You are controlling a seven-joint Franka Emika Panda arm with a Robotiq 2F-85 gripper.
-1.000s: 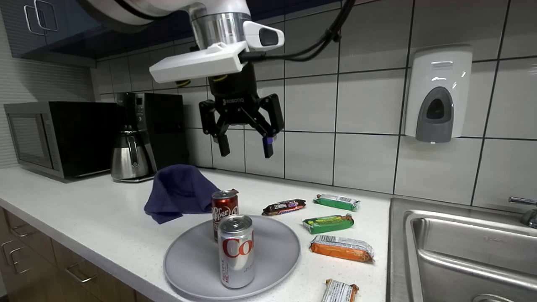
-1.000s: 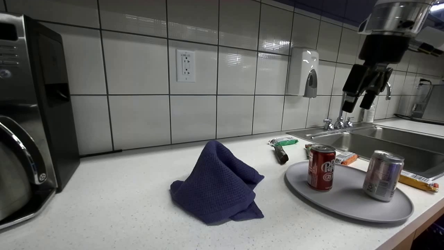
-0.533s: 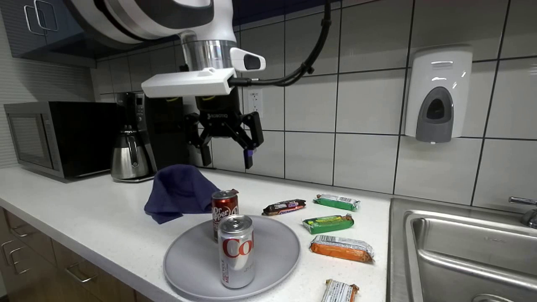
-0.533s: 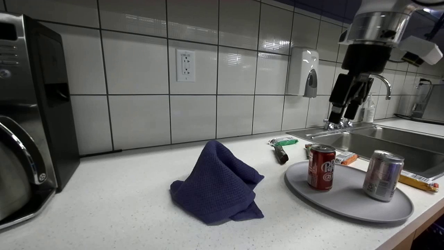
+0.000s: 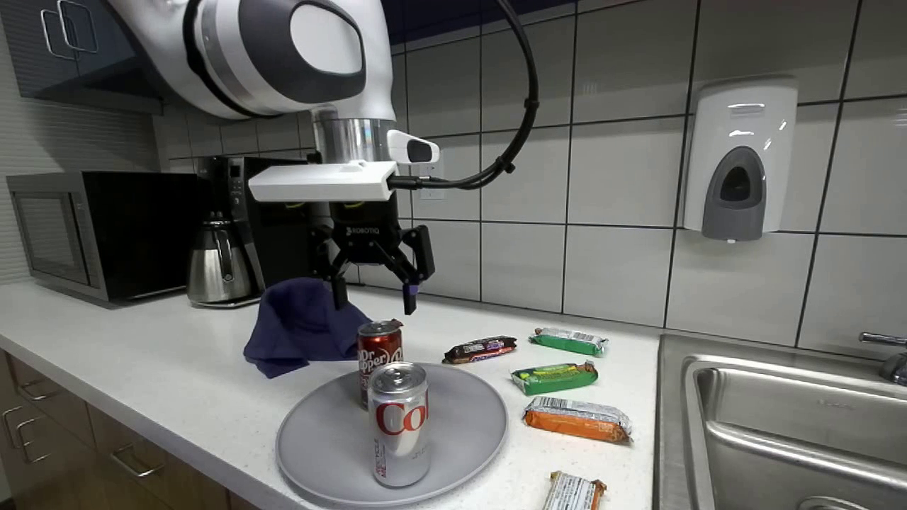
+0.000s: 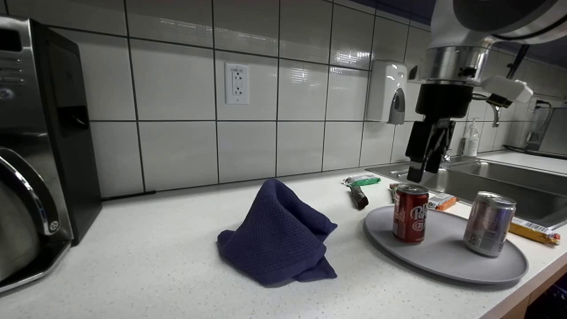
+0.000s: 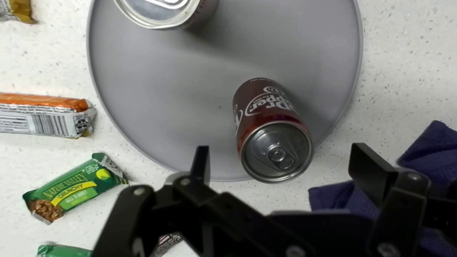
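In an exterior view, closest to me is a silver can (image 5: 400, 432) with red lettering, upright on a round grey plate (image 5: 468, 439) whose near rim comes close to the near edge of the table (image 5: 163, 354). Beyond it, on the same plate, stands the Dr Pepper can (image 6: 409, 217), upright too: shiny dark red, white letters curving round its side, a silvery lid with the tab on top. From here the silver can hides part of it, but the wrist view shows the two well apart, grey plate between them.

The Dr Pepper can sits towards the plate's far side and a little left, so more of the plate's surface runs out on its right. To the left and beyond, a strip of table parts the rim from a rumpled blue towel (image 6: 279, 248). To the right, an orange bar (image 5: 577, 419) and a green bar (image 5: 556, 378) lie between the plate and the steel sink (image 5: 669, 425), with a dark bar (image 5: 480, 349) past the far rim.

Just above the Dr Pepper can hang the black fingers (image 5: 410, 299), spread wide, holding and touching nothing; in the wrist view the lid shows in the gap between them.

Farther off at left, a steel carafe (image 5: 221, 265) stands by a black coffee maker (image 5: 283, 234), with a microwave (image 5: 106, 237) left of it. A white soap dispenser (image 5: 740, 156) hangs on the tiled wall (image 5: 623, 170) at right.
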